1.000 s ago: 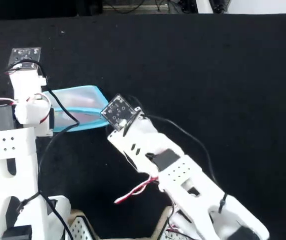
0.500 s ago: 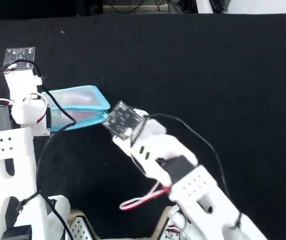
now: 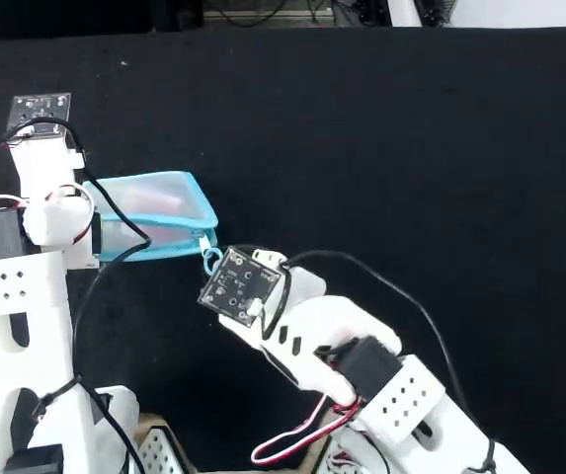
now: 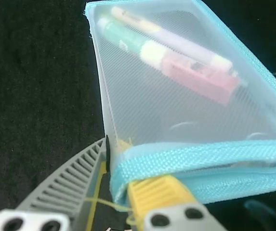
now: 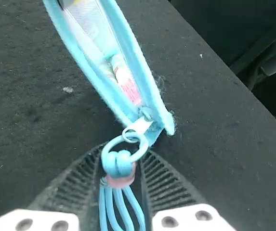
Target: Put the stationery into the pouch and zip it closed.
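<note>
Pouch (image 3: pixel 159 202) held up off desk (image 3: pixel 411 148), long axis running from one arm to the other. Left end effector (image 4: pixel 114 147) clamped on one corner. Right end effector (image 5: pixel 123 155) narrow, pinching pull cord (image 5: pixel 114 192) at the opposite end, with slider (image 5: pixel 145 115) just ahead and zip line leading straight away. Left wrist view: stationery (image 4: pixel 176 55) inside, seen through the mesh. Right wrist view: slider at the zip's near end — zip still open.

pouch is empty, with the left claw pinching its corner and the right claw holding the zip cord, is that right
Not quite. The pouch is not empty: the left wrist view shows pens and a pink item inside it, through the mesh. The rest stands: the left claw pinches its corner and the right claw holds the zip cord.
</note>
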Tool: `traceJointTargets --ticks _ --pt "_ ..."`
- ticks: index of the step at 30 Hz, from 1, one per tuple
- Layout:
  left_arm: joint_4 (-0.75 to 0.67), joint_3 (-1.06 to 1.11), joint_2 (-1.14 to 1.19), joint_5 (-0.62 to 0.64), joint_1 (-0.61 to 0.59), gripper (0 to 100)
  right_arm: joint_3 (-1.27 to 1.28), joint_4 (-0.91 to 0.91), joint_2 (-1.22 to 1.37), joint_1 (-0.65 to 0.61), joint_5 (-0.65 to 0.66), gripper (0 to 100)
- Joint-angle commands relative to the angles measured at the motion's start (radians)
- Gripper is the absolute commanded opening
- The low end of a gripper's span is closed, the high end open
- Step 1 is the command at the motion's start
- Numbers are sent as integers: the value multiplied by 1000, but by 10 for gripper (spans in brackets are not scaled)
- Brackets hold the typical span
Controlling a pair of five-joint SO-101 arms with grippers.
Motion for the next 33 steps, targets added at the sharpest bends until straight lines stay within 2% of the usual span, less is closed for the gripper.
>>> traceJointTargets --ticks 1,4,11,16,22,26,33 --pt "0 -58 -6 8 -7 30 -47 -18 -22 -15 9 11" --pt "-2 -67 -8 8 -7 30 -58 -37 -22 3 9 11" --pt "0 -136 -8 9 -7 30 -137 -80 -21 132 9 11" --pt "0 -252 -2 2 -7 41 -242 -38 84 129 0 11" --pt "-11 -300 -2 2 -12 166 -440 -17 282 129 -40 11" --pt "-35 -341 -9 6 -18 166 -558 26 371 130 -55 11" --pt "86 -552 -94 2 -18 166 -725 32 518 129 -77 11"
